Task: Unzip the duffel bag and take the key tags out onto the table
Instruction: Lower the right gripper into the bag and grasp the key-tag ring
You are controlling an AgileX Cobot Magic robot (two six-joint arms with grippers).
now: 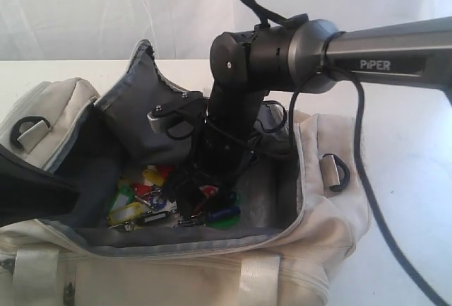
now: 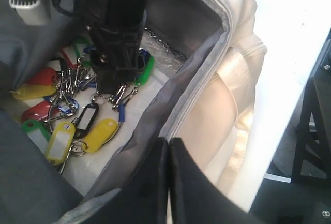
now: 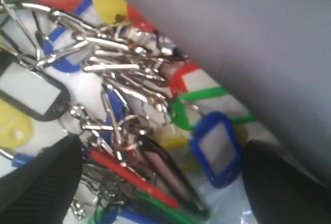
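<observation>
**A:** So, how far along is it?

**B:** Partway, I'd judge. The duffel bag (image 1: 332, 214) is already unzipped. Its mouth gapes upward and the dark grey lining shows. The key tags (image 1: 173, 203) are not out yet. They lie on the bag's floor, in the lower middle of the exterior frame, and none are on the bench (image 1: 409, 179).

**A:** And the hands?

**B:** The right hand (image 3: 160, 182) reaches down into the bag from the upper right of the exterior frame. Its fingers (image 3: 41, 182) are spread wide on either side of the heap. It grasps nothing, and the tags and metal rings lie loose between the fingers. The left hand (image 2: 168, 146) is clenched at the bag's grey-trimmed rim. I can't tell whether it pinches a fold of fabric.

**A:** So what's left?

**B:** Closing on the bunch, lifting it clear of the rim and setting it on the bench.

**A:** Which way do things lie?

**B:** The duffel's long axis runs left to right across the exterior frame, with a D-ring end at each side and the opening facing up. The tags lie flat in a tangle that also stretches roughly left to right along the bag's length. Yellow and red tags lie mixed with green and blue ones.
</observation>
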